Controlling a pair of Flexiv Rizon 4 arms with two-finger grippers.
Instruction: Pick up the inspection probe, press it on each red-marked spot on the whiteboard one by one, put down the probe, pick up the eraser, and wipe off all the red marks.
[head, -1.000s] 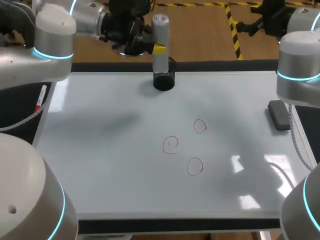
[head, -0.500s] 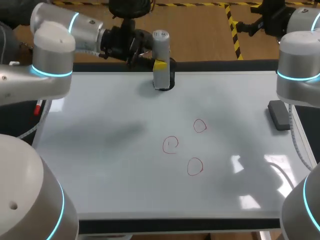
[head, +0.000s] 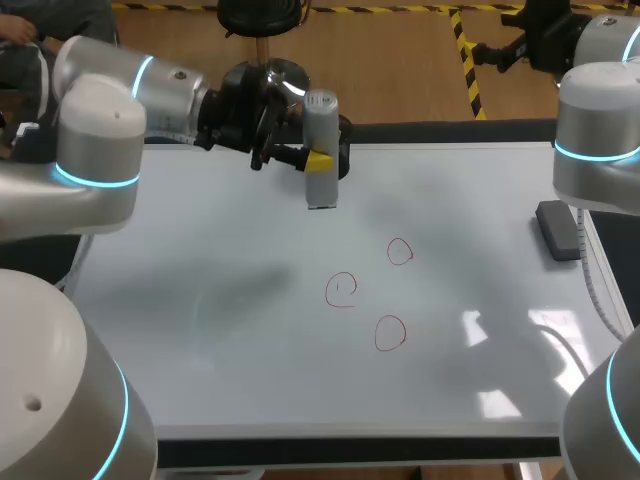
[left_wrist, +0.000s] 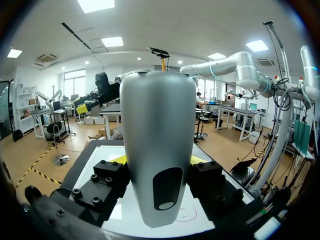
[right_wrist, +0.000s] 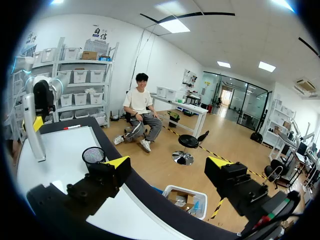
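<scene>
Gripping the smooth grey tapered inspection probe (head: 321, 120) about its middle, the left gripper (head: 318, 160) has its yellow-tipped fingers closed on the body from two sides, and the probe hangs upright near the far edge of the glossy white whiteboard (head: 200, 300). In the left wrist view the probe fills the space between the finger blocks, with its rounded end pointing away from the wrist and a red mark on the board just past it. I judge the shell to be rigid, light and rather slippery. A hold around the waist, where the sides are nearly parallel, looks better than one on the tapered end, where the fingers could slide off. From the head view its lower end hangs well clear of the board.

Just behind the probe sits the black mesh holder cup (right_wrist: 93, 155). Further right, near the middle of the board, are three red hand-drawn circles (head: 341, 289), (head: 400, 251), (head: 390, 333). None has been pressed yet, as far as I can judge, and the probe is well apart from them.

At the board's right edge lies the dark grey rectangular eraser (head: 557, 230), untouched. The right gripper (right_wrist: 167, 167) hangs beyond the table's far edge, fingers spread wide with nothing between them.
</scene>
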